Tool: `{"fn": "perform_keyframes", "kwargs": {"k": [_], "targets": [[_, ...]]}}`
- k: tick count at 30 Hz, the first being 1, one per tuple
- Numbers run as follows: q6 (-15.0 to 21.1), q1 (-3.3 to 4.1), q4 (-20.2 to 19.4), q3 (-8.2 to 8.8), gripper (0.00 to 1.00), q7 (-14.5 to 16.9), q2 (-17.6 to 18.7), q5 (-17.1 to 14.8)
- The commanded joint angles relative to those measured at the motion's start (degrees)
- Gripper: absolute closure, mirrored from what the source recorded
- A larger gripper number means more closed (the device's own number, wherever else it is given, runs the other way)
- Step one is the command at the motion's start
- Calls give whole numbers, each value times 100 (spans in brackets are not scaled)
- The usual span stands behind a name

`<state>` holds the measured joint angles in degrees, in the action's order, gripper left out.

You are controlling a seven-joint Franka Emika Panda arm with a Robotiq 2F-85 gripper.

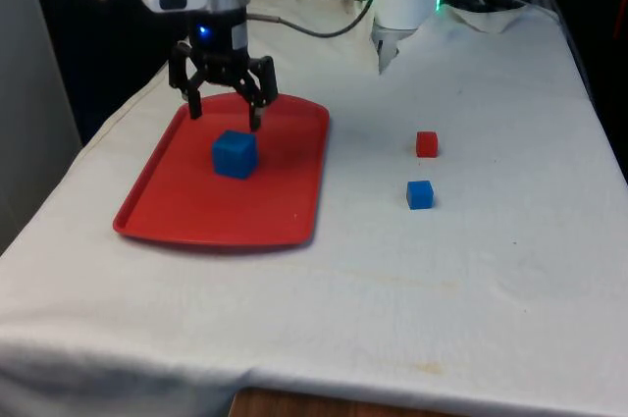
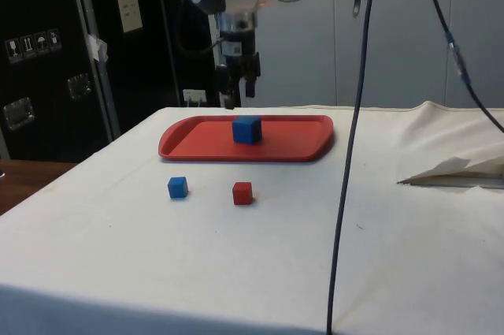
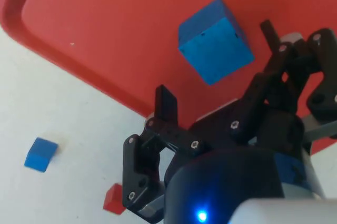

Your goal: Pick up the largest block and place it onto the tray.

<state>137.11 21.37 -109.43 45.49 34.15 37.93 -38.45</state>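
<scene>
Red plastic, shallow and round-cornered, the tray (image 1: pixel 186 206) lies on the white cloth (image 1: pixel 471 280) and serves as the landmark here. The large blue block (image 1: pixel 235 154) sits flat on the tray's floor, roughly midway across it, touching nothing but the tray. The gripper (image 1: pixel 225 115) hangs above the tray, roughly over the block, clear of it with air between fingertips and block; the side view puts the gripper (image 2: pixel 236 94) higher than the block (image 2: pixel 246 130). From the wrist, the block (image 3: pixel 215 41) lies on the tray (image 3: pixel 105 34) ahead of the black fingers (image 3: pixel 167 105), not between them.

Off the tray, towards the front view's right, two smaller cubes rest on the cloth: a small red block (image 1: pixel 426 144) and a small blue block (image 1: pixel 420 194), near each other, well apart from the tray.

No writing can be read on the tray or blocks. Pale labels on the dark cabinets (image 2: pixel 47 59) beyond the tray are too small to make out.

The gripper's fingers are spread wide and hold nothing, touching neither block nor tray.
</scene>
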Motion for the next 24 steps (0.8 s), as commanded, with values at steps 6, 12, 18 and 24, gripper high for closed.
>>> {"fn": "perform_keyframes", "kwargs": {"k": [6,12,18,24], "targets": [[-155,103,-6,155,0,-109,-172,160],[-281,160,17,264,0,-183,-390,298],[-395,195,52,344,0,-241,-561,401],[-481,206,92,395,0,-286,-716,504]]}}
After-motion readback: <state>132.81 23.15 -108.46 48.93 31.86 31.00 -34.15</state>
